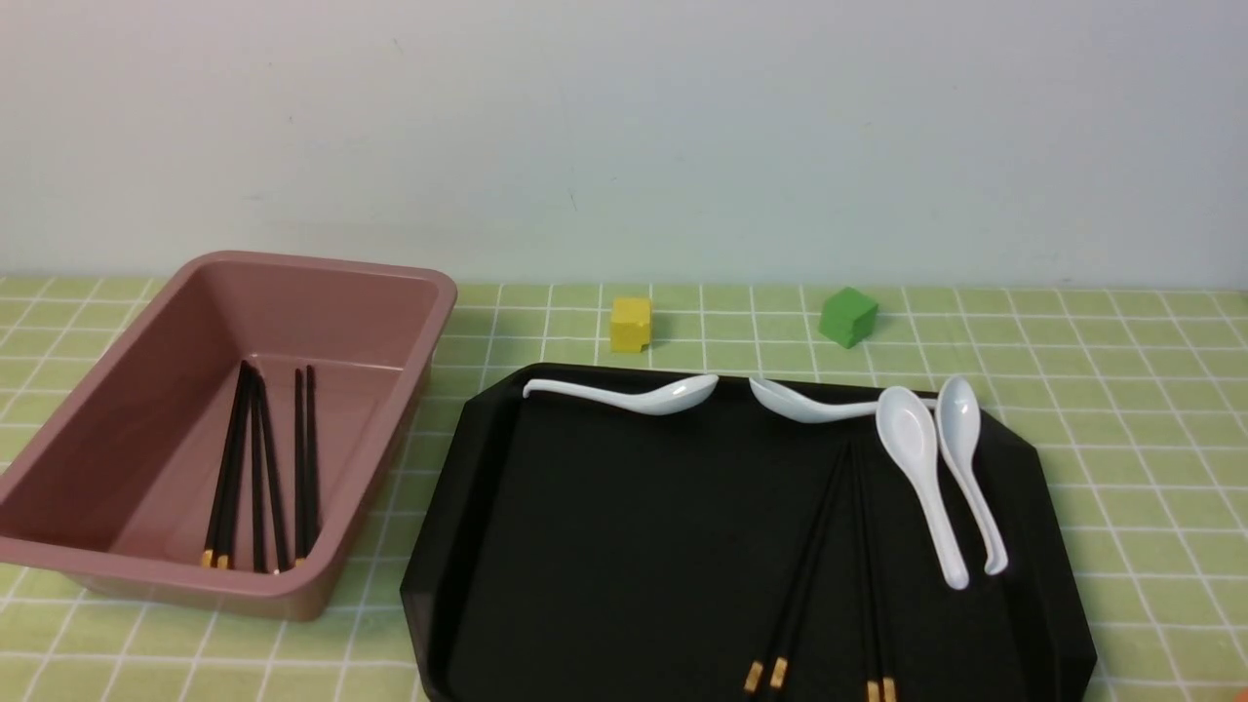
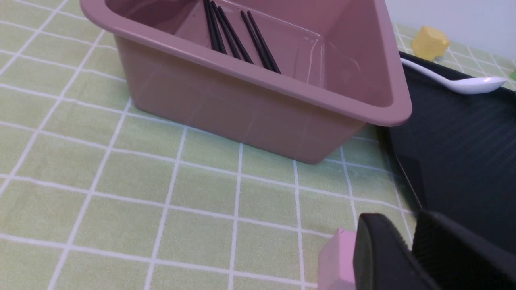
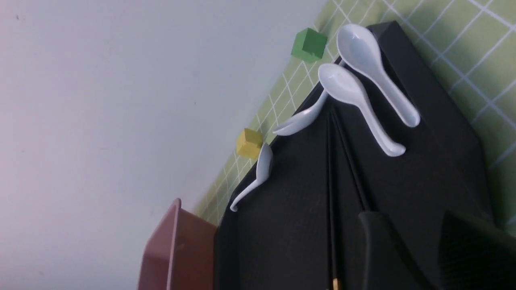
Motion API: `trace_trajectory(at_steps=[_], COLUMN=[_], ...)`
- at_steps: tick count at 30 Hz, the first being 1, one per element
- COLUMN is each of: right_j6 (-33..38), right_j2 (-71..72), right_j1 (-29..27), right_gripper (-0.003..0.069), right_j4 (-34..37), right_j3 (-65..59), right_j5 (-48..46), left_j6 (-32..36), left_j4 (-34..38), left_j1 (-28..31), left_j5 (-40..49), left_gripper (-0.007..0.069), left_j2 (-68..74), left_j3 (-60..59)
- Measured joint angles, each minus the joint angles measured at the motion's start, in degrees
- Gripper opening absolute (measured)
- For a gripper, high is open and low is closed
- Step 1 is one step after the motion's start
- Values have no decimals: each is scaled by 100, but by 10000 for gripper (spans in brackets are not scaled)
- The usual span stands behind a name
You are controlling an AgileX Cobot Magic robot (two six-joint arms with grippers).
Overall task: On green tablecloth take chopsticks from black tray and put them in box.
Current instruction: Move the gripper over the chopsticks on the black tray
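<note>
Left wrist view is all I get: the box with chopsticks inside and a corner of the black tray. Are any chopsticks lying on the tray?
Observer: Yes, two pairs of chopsticks lie on the black tray, right of its middle, gold ends toward the robot.
Operator: I see one spoon. Are there more?
Observer: Four white spoons in all, on the tray's far and right parts.
Operator: And the right gripper?
Observer: The right gripper is open, close to the chopsticks' gold ends.

Holds left claw (image 2: 408, 225) low by the worktop's near edge, nearly closed, empty; holds right claw (image 3: 423, 227) farther right along that edge, jaws apart, empty.
</note>
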State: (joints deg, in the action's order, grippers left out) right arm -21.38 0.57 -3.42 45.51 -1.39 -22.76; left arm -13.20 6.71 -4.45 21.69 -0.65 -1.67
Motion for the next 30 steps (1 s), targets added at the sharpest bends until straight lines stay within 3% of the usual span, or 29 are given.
trace_trajectory(at_steps=[8, 12, 17, 22, 24, 30], right_j6=[1094, 2219, 3291, 3062, 3097, 4328], right_j2=[-47, -576, -1938, -3908, -4306, -6157], right_j1=[0, 0, 0, 0, 0, 330], right_gripper=[240, 194, 20, -8, -5, 7], right_j4=[749, 876, 107, -673, -673, 508], right_j3=[580, 1782, 2741, 3108, 3127, 3164], right_j5=[-118, -306, -1427, -2716, -2856, -3138], left_j6=[0, 0, 0, 0, 0, 0], left_j4=[0, 0, 0, 0, 0, 0], left_j1=[0, 0, 0, 0, 0, 0], left_j5=[0, 0, 0, 0, 0, 0], left_gripper=[156, 160, 166, 166, 166, 166], left_j2=[0, 0, 0, 0, 0, 0], left_j3=[0, 0, 0, 0, 0, 0])
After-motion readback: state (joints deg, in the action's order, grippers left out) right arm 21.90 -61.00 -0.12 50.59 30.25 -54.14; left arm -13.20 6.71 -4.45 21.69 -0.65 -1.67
